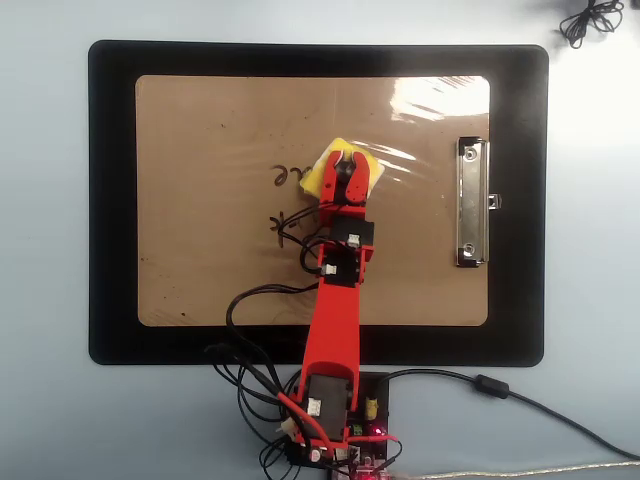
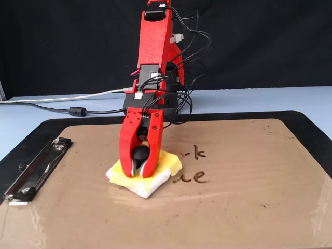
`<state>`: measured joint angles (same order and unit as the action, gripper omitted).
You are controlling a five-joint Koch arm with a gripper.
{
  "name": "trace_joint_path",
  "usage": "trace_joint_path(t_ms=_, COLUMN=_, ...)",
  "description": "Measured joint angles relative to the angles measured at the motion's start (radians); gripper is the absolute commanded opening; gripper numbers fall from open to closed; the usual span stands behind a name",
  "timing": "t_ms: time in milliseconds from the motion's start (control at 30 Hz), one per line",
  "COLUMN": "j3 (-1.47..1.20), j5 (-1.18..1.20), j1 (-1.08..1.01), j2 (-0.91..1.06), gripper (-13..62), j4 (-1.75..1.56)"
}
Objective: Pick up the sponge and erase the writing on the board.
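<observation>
Tool [image 2: 136,173] clamping black knob of sponge [image 2: 155,176], pressing it onto board [image 2: 249,207] beside writing [image 2: 193,177].

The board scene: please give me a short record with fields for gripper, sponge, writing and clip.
gripper: gripper closed on the sponge, pressing it down on the board
sponge: sponge yellow, flat on the board, beside the writing
writing: writing partly left; "rk" and "ue" readable in the fixed view
clip: metal clip at the board's right edge in the overhead view
</observation>
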<state>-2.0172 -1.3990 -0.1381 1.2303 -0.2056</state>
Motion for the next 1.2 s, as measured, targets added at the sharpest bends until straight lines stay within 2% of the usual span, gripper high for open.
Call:
trace_joint_path(t_ms=167, j3=-0.434, j5=0.000, j1=0.011, j2=0.379, gripper=-8.0, j4=-0.014)
trace_joint_path(t_ms=233, j3=-0.469, j5=0.000, j1=0.029, j2=0.430, gripper=-8.0, j4=-0.003)
trace_joint_path(t_ms=300, j3=-0.422, j5=0.000, j1=0.064, j2=0.374, gripper=-8.0, j4=0.005)
trace_joint_path(t_ms=400, j3=-0.081, j5=-0.002, j1=0.127, j2=0.106, gripper=-8.0, j4=-0.012)
trace_joint_path(t_ms=500, j3=0.052, j5=-0.028, j1=0.167, j2=-0.049, gripper=-8.0, j4=-0.009)
trace_joint_path(t_ms=600, j3=-0.158, j5=-0.089, j1=0.213, j2=0.110, gripper=-8.0, j4=-0.015)
trace_joint_path(t_ms=700, j3=-0.502, j5=-0.129, j1=0.270, j2=0.413, gripper=-8.0, j4=-0.009)
trace_joint_path(t_ms=767, j3=-0.534, j5=-0.135, j1=0.288, j2=0.494, gripper=-8.0, j4=0.025)
trace_joint_path(t_ms=833, j3=-0.462, j5=-0.132, j1=0.291, j2=0.460, gripper=-8.0, j4=0.060)
trace_joint_path(t_ms=967, j3=0.051, j5=-0.140, j1=0.293, j2=0.046, gripper=-8.0, j4=0.061)
trace_joint_path(t_ms=1033, j3=0.100, j5=-0.143, j1=0.296, j2=-0.018, gripper=-8.0, j4=0.048)
trace_joint_path(t_ms=1133, j3=-0.100, j5=-0.143, j1=0.301, j2=0.147, gripper=-8.0, j4=0.046)
trace_joint_path(t_ms=1200, j3=-0.416, j5=-0.143, j1=0.302, j2=0.402, gripper=-8.0, j4=0.064)
